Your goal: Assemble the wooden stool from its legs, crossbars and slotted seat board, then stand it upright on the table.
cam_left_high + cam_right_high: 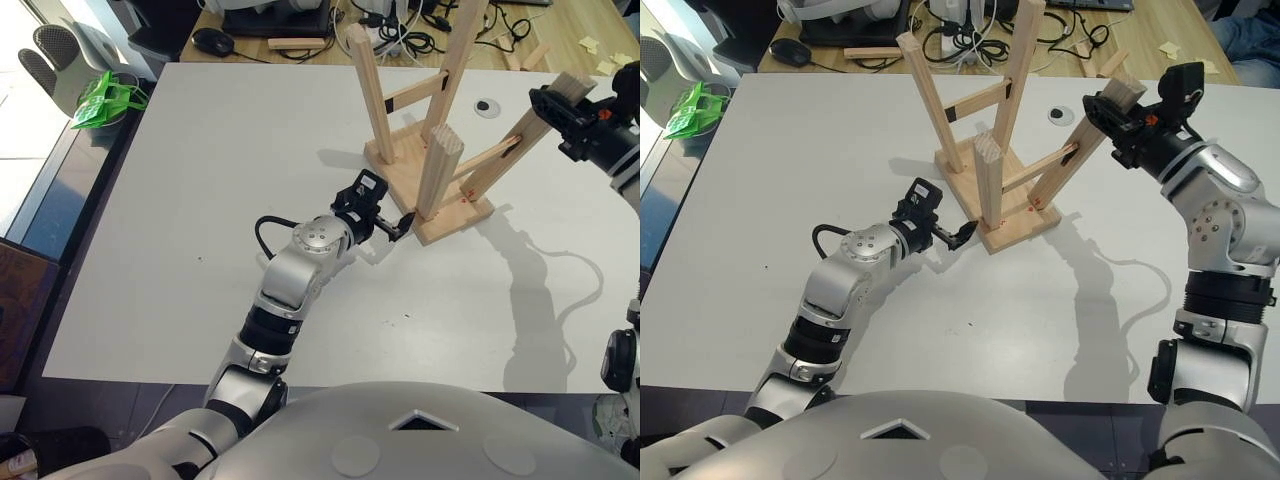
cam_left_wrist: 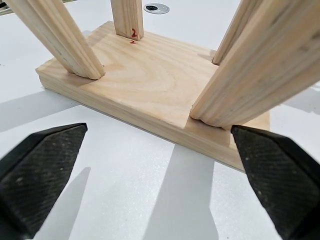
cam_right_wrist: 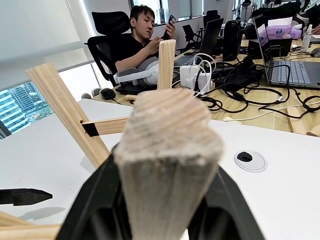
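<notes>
Four legs stand in the slotted seat board (image 1: pixel 400 176), making the wooden stool (image 1: pixel 998 165), which rests upside down on the white table (image 1: pixel 200 260) with the board flat on the surface and the legs pointing up.

- Far left leg (image 1: pixel 368 90): leans outward; joined to the tall middle leg (image 1: pixel 452 60) by a crossbar (image 1: pixel 415 92) with dark ends.
- Near leg (image 1: pixel 437 172): upright at the board's front corner; a second crossbar (image 1: pixel 487 158) runs from it to the right-hand leg (image 1: pixel 505 152).
- Right-hand leg: tilted away to the right, its foot in the board, its upper end held.

Two grippers:
- Left gripper (image 1: pixel 962 237): low over the table, just beside the board's near edge, pointing at it. Both black fingers (image 2: pixel 45 165) are spread wide with nothing between them; the board's edge lies beyond the gap, apart from the tips.
- Right gripper (image 1: pixel 1110 112): raised above the table on the right, clamped around the upper end of the right-hand leg, fingers pressed against both sides of the wood.

Other items:
- Round grommet (image 1: pixel 486 107) set in the table behind the stool.
- Green bag (image 1: pixel 105 97) off the table's far left corner.
- Computer mouse (image 1: pixel 213 41) and a loose wooden piece (image 1: pixel 297 44) on the desk behind.
</notes>
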Robot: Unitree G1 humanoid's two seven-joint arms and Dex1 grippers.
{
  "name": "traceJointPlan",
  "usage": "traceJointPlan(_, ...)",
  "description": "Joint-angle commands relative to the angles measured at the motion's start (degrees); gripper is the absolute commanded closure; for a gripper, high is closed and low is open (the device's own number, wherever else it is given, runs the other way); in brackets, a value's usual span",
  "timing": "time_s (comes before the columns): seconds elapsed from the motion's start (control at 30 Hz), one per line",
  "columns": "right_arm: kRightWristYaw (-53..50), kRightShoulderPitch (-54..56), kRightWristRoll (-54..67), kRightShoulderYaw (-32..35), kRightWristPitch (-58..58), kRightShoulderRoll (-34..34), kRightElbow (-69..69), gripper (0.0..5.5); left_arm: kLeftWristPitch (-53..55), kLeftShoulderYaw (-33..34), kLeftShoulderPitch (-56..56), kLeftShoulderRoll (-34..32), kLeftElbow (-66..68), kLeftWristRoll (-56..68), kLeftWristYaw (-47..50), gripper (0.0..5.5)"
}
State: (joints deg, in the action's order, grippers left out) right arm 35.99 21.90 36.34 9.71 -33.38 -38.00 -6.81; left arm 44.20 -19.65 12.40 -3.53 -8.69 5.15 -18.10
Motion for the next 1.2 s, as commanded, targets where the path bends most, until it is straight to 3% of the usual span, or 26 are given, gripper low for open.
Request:
traceJointPlan(0.03, -3.60, -5.69, -13.42, -10.26, -2.51, -1.73, -5.78, 3.88, -0.32, 0.08, 0.97, -0.15, 0.65, -0.48, 0.27, 0.10)
traceJointPlan(0.3, -2.66, -5.85, -22.81, -19.65, 0.72, -0.86, -6.18, 2.53, -1.03, 0.72, 2.76, 0.09, 2.21, -0.50, 0.29, 0.10)
traceJointPlan(0.43, -1.82, -6.95, -24.53, -20.72, 1.45, -1.53, -5.01, 1.86, -1.47, 1.16, 2.88, 0.00, 2.69, -0.52, 0.45, 0.10)
traceJointPlan(0.5, -4.20, -5.73, -22.18, -16.52, 0.72, 0.73, -5.41, 1.55, -1.65, 1.25, 3.07, 0.10, 3.02, -0.54, 0.52, 0.10)
traceJointPlan(0.7, -8.54, 2.84, -5.23, 1.52, -4.86, 9.14, -2.69, 1.55, -2.31, 1.47, 3.44, -0.11, 3.61, -0.57, 0.43, 0.10)
traceJointPlan(0.83, -8.49, 5.93, -0.54, 6.53, -7.02, 9.69, -1.90, 1.55, -2.32, 1.44, 3.16, -0.30, 3.24, -0.53, 0.30, 0.10)
traceJointPlan(1.03, -8.03, 7.27, 1.39, 7.39, -9.30, 9.88, 1.36, 1.55, -1.95, 1.19, 2.91, -0.46, 2.54, -0.54, 0.05, 0.10)
traceJointPlan(1.2, -10.94, 2.30, -11.59, -6.45, -15.31, 6.30, -3.42, 1.55, -1.77, 1.29, 2.95, -0.82, 2.03, -0.60, 0.04, 0.10)
